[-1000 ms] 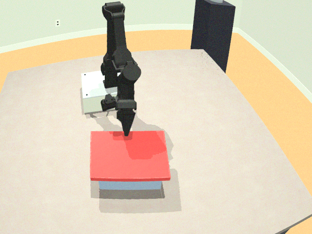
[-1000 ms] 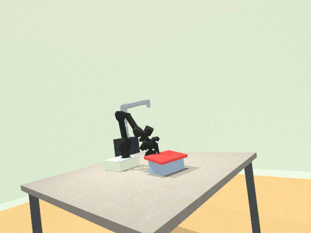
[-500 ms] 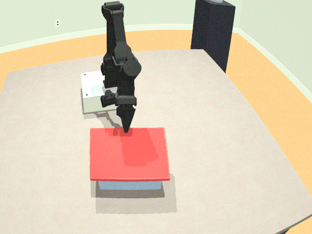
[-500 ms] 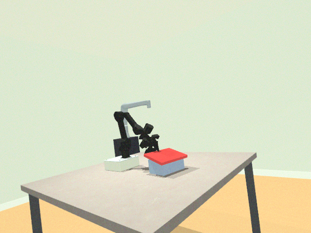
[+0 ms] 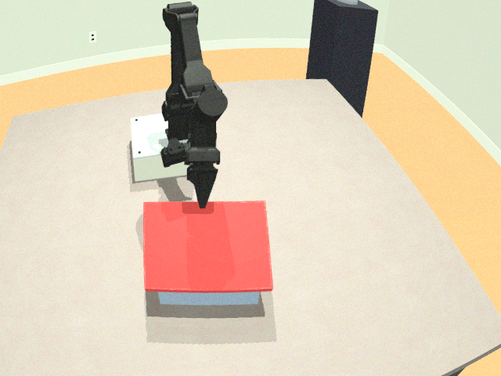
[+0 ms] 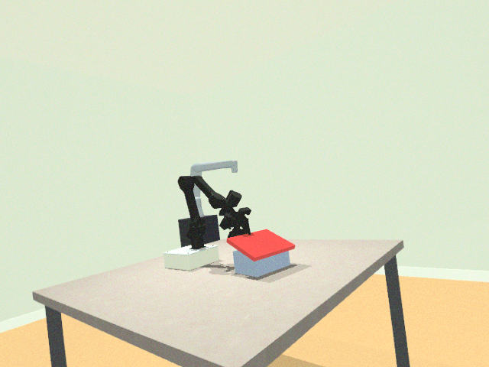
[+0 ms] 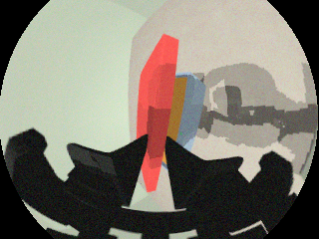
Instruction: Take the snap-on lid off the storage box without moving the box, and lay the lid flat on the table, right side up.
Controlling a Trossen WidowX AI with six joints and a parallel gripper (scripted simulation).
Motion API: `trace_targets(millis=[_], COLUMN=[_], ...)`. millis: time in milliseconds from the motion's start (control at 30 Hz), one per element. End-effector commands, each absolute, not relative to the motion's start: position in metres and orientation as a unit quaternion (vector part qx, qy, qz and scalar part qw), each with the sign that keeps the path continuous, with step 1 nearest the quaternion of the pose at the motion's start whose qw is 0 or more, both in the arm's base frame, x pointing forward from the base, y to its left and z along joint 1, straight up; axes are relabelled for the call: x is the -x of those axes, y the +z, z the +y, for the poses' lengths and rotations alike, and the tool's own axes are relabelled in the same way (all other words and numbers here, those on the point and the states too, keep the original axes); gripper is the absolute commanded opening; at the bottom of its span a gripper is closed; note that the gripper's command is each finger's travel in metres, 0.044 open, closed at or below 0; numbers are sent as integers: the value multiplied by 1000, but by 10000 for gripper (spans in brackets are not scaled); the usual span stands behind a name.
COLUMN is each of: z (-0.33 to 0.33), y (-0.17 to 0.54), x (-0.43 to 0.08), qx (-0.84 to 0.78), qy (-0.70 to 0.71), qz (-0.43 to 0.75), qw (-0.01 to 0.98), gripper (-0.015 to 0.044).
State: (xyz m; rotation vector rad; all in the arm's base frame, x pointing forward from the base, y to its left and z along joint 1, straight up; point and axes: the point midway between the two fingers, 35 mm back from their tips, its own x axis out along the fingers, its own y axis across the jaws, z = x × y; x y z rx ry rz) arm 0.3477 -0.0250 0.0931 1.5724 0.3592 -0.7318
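The red lid (image 5: 246, 247) (image 6: 262, 244) (image 7: 152, 90) is tilted: its edge on the arm's side is raised off the box, and its far edge is low over the box's far side. The blue storage box (image 5: 208, 298) (image 6: 262, 265) (image 7: 194, 110) stands on the table (image 5: 344, 243) (image 6: 177, 308). In the wrist view a gap between lid and box shows an orange-brown area inside. My gripper (image 5: 202, 206) (image 7: 157, 137) is shut on the lid's raised edge, one finger above it and one below. The lower finger is hidden in the top view.
The arm's white base box (image 5: 160, 168) (image 6: 177, 261) stands behind the storage box, on the raised edge's side. A dark cabinet (image 5: 340, 48) (image 6: 211, 228) stands beyond the table's back edge, with a grey bent arm (image 6: 215, 166) above it.
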Motion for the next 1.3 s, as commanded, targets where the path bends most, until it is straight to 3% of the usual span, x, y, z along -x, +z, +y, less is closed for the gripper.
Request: trace_targets(millis=[0,1267], z=[-25,-31], y=[105,156], x=[-354,-381], qx=[-690,-690], qy=[-311,-310], qz=[153,152], qw=[636,636], gripper=[0,0])
